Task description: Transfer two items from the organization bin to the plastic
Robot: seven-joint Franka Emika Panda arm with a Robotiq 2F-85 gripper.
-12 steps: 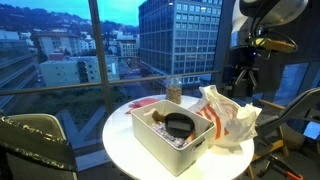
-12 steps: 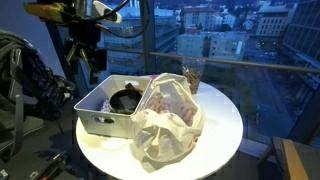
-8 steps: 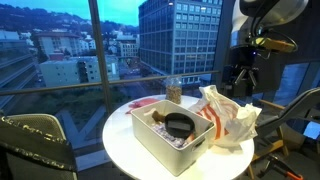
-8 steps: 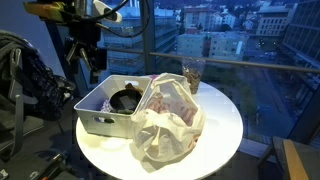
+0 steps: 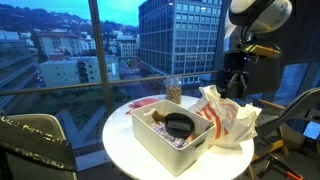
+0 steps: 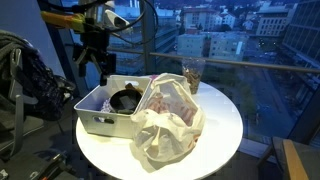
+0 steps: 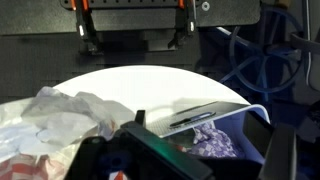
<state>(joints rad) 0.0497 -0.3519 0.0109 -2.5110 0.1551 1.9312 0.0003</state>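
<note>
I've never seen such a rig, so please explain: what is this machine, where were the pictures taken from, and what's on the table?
It is a robot arm ending in a two-fingered gripper. Two pictures come from cameras standing outside it; the third from a camera on its wrist. On the round white table sit a bin holding a dark round item, a crumpled plastic bag and a glass jar. The gripper hangs open, holding nothing.
</note>
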